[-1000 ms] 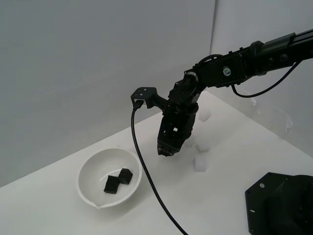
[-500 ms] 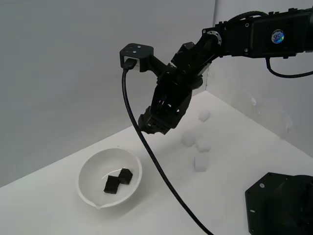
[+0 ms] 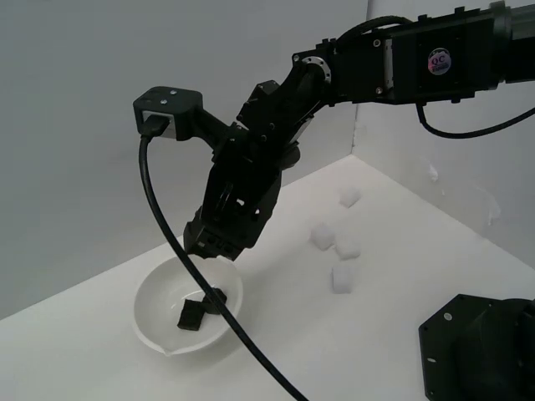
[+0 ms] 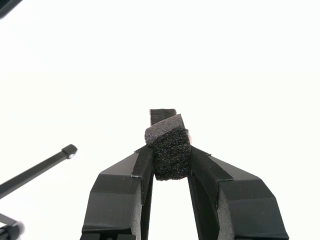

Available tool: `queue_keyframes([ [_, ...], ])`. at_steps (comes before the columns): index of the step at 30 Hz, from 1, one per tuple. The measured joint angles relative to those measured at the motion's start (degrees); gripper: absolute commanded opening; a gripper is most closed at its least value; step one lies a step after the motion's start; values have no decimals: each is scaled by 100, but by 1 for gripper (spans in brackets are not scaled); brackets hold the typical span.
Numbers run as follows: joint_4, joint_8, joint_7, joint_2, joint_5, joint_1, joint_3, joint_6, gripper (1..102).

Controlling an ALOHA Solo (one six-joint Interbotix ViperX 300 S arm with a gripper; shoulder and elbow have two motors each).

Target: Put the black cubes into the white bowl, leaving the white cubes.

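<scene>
**Gripper over the bowl with a black cube pinched**

Starting at the exterior view's left: the white bowl (image 3: 185,302) sits on the desk (image 3: 351,351), pouring lip on the near rim, and two black cubes (image 3: 192,315) lie touching inside it, partly crossed by the black cable (image 3: 180,251) hanging in front. Right above the bowl's far rim hangs the gripper (image 3: 211,247), pointing down at the end of the arm (image 3: 401,63). From this side you cannot tell what sits between the fingers, it's all black on black.

The wrist view settles it: the gripper (image 4: 171,165) has its two fingers (image 4: 122,187) drawn in close, clamped on a third black cube (image 4: 169,152), which stands tilted between the pads with one corner up. Behind it everything but the edge of another black cube is washed out white, so the bowl does not read there.

Moving to the exterior view's right: four white cubes (image 3: 342,278) rest on the desk, three bunched near each other, one farther back by the wall. At the near right corner a black base (image 3: 481,351) sits on the desk.
</scene>
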Motion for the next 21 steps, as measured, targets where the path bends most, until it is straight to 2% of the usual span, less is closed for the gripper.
queue_keyframes([
  [2,-18,0,-9,-114,-26,-44,-97,-53,4],
  [4,-26,0,-9,-149,-26,-44,-149,-62,12],
  [7,-53,9,-9,-185,-44,-44,-167,-176,45],
  [8,-70,0,-9,-185,-62,-44,-176,-220,53],
  [12,-88,0,-70,-237,-79,-44,-211,-264,73],
  [15,-88,0,-79,-237,-79,-44,-211,-264,99],
  [21,-123,9,-158,-237,-132,-44,-211,-272,100],
])
